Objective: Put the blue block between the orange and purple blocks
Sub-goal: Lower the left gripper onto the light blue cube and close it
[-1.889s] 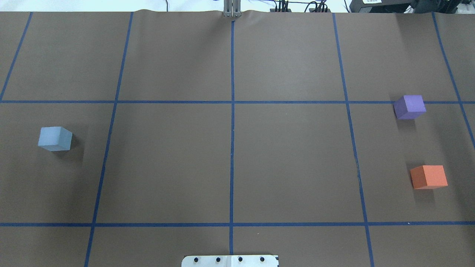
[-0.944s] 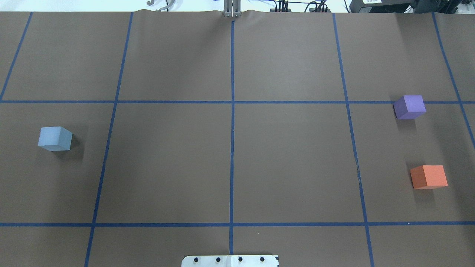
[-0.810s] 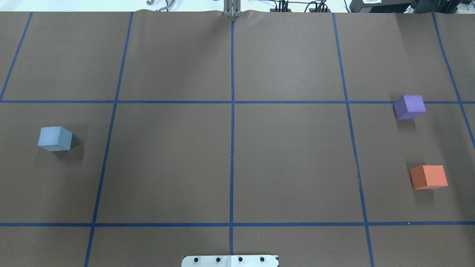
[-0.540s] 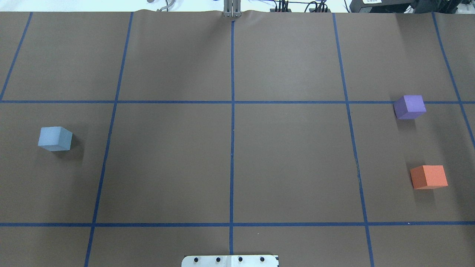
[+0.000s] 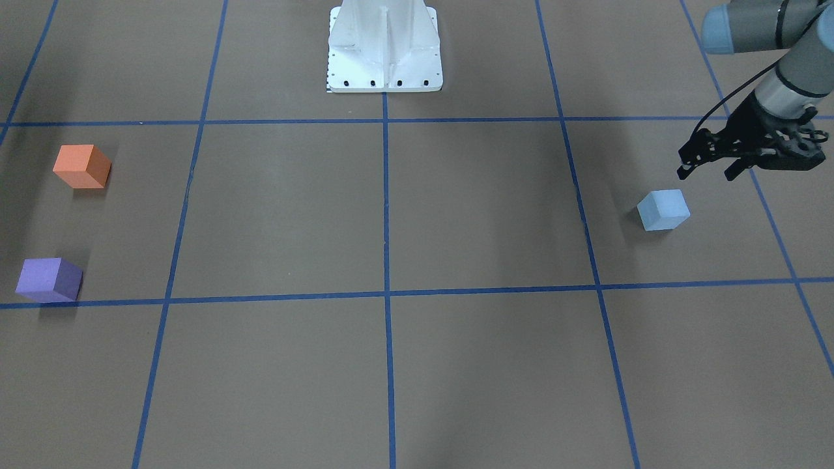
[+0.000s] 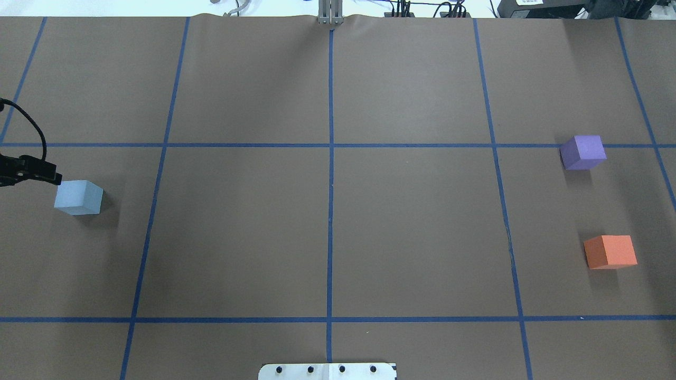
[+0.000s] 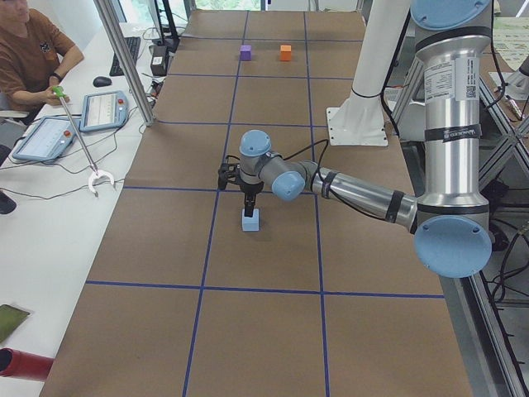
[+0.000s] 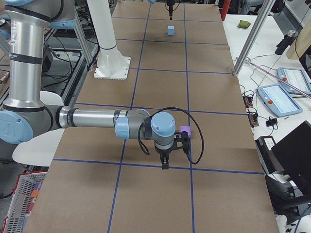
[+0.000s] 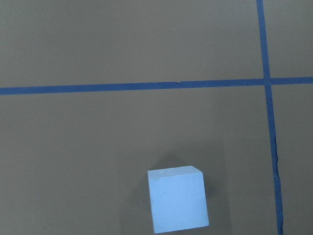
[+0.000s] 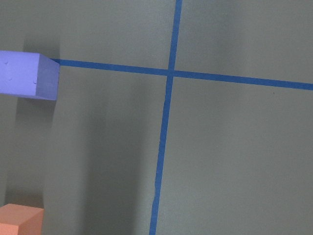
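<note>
Soft, even light lay over my surface (image 6: 237,237). The blue block (image 6: 78,197) threw a faint, blurred-edged shadow toward the overhead view's right. Every view was sharp.

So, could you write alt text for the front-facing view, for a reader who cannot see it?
The left gripper, fingers apart, hovers near the blue block at the view's right, not touching it. At the far left of the table lie the orange block and, nearer the camera, the purple block.
</note>
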